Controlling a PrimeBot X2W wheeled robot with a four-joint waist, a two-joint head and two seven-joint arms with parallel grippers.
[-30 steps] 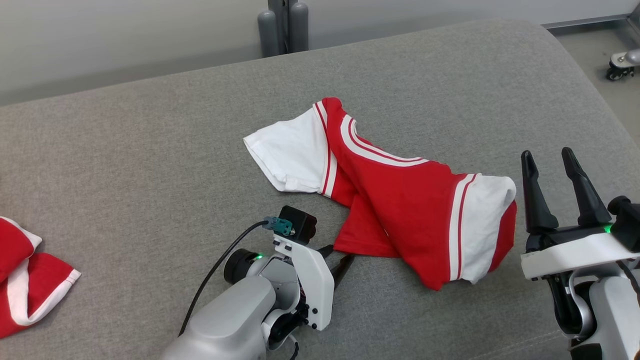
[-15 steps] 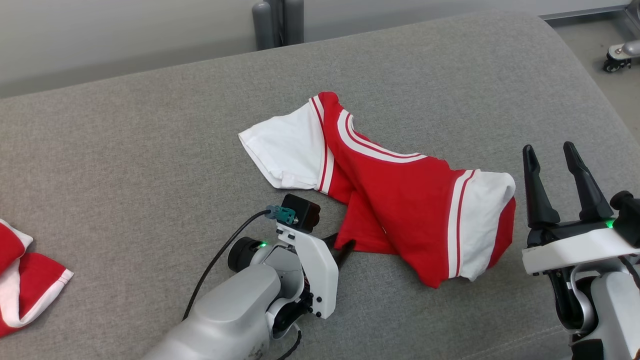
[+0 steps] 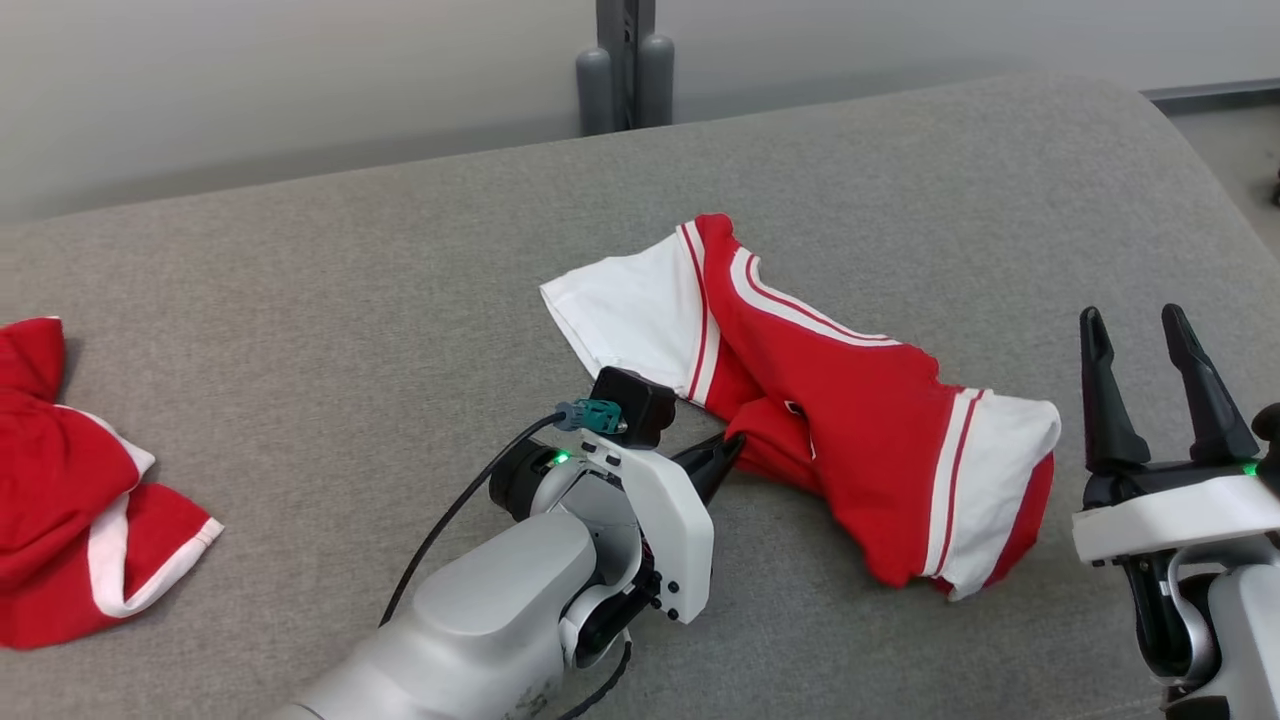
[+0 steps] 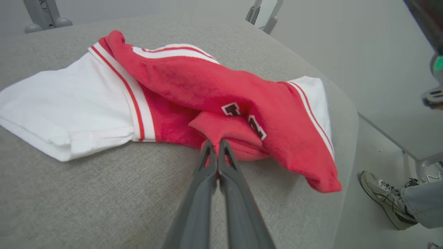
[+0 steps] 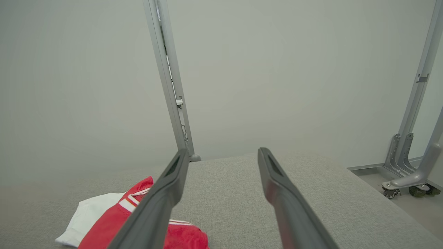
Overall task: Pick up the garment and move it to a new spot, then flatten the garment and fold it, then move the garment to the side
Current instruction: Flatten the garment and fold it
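The garment [image 3: 830,400] is a red shirt with white sleeves, lying crumpled at the middle of the grey cushioned surface [image 3: 350,300]. It also shows in the left wrist view [image 4: 193,90] and the right wrist view [image 5: 114,218]. My left gripper [image 3: 733,450] is shut on a red fold at the garment's near edge; the left wrist view shows its fingertips [image 4: 217,147] pinching that fold, which bulges up. My right gripper [image 3: 1135,330] stands open to the right of the garment, apart from it, fingers pointing up. In the right wrist view its spread fingers [image 5: 173,173] hold nothing.
A second red and white garment [image 3: 70,480] lies bunched at the surface's far left. A grey post base [image 3: 625,60] stands behind the far edge. The surface's right edge drops to the floor, where a person's shoe [image 4: 380,197] shows. Bare cushion lies between the two garments.
My left gripper has closed on the garment's near red edge and drawn it up into a bunch. The head camera has shifted, so the whole scene sits further right. The right gripper stays open.
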